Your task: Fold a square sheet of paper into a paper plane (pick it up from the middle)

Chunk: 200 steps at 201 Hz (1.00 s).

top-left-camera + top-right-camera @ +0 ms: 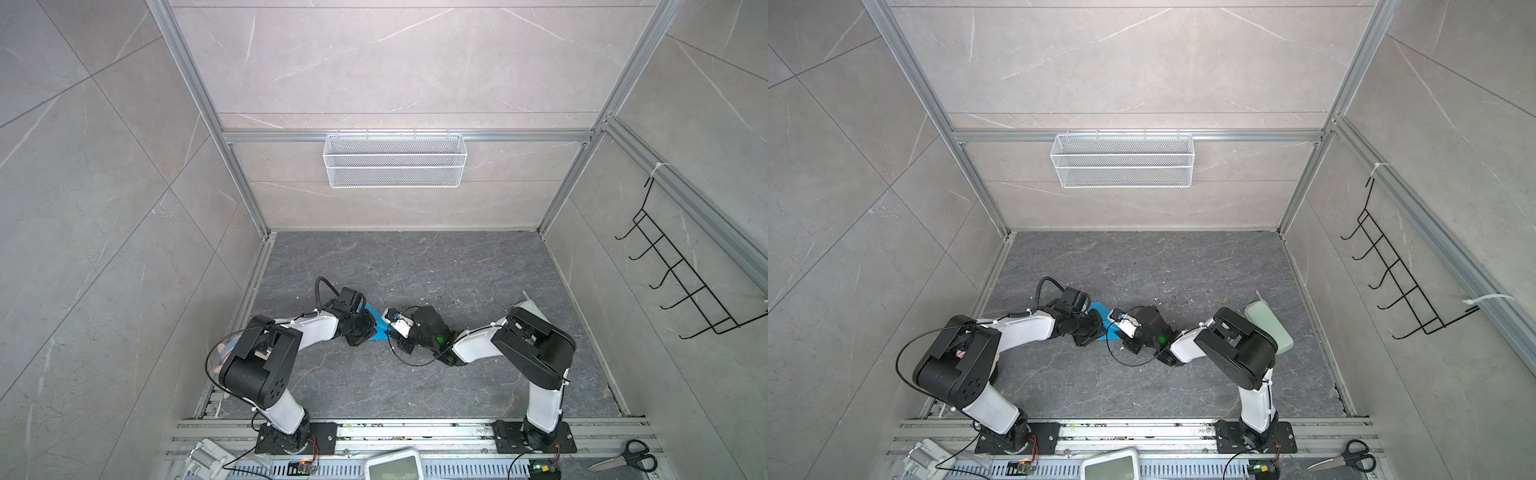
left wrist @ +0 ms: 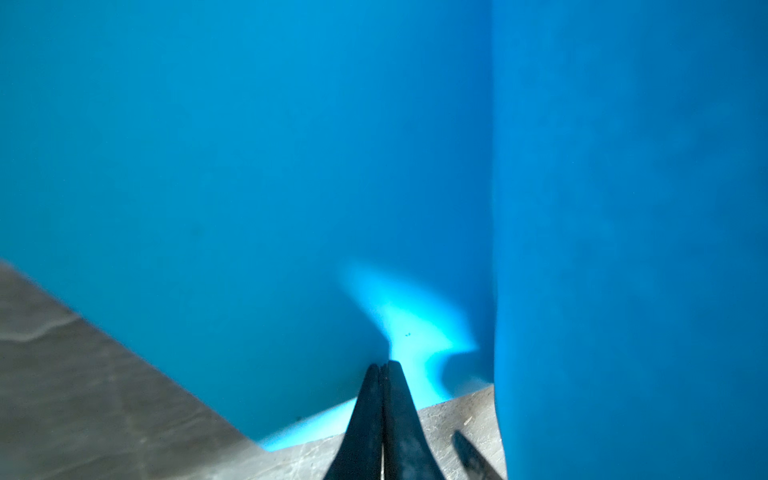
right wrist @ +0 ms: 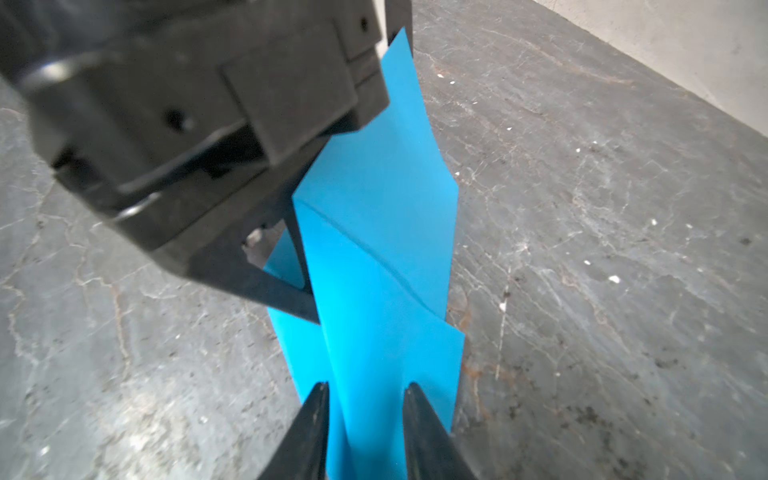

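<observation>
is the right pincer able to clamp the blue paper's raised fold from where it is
Probably yes: the jaws of the right pincer stand apart on either side of the paper at its raised fold, with nothing else between them. The left pincer, shut on the paper farther along, looks clear of that spot.

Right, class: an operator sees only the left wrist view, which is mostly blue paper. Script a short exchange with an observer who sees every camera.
Operator: I see my left gripper shut on the sheet of paper. Where is the right gripper?
Observer: The right gripper straddles the sheet's raised fold, with one finger on each side and a gap between them.
Operator: Is the sheet lying flat?
Observer: No. In the right wrist view it stands up, folded, with a curved crease across one face.
</observation>
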### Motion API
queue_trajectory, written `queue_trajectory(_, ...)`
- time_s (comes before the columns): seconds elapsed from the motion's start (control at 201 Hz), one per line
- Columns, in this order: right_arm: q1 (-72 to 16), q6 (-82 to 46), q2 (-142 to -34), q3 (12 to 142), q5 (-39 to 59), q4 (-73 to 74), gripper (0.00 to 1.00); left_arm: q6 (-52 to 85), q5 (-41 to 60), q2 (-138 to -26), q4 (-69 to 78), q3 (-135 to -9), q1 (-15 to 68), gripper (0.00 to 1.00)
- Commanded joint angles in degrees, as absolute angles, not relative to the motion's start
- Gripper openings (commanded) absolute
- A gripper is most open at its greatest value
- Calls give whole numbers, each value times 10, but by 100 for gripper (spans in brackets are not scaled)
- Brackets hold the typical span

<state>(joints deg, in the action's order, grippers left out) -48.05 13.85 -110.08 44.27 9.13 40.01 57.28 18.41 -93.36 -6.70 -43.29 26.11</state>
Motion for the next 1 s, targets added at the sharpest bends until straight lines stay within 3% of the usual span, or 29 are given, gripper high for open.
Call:
queue_trajectory(0.0, -484, 149, -1115, 458, 78, 374, 26, 557, 190, -938, -101, -441, 263, 8)
queue_trajectory(0.339, -483, 120, -1095, 459, 130, 342, 7, 552, 176, -909, -112, -443, 262, 8)
queue_trajectory(0.597, -475, -13, -1090, 488, 219, 277, 4, 558, 121, -816, -116, -405, 259, 15)
queue_trajectory(0.991, -475, -138, -1121, 535, 264, 233, 3, 604, 86, -763, -121, -337, 257, 14)
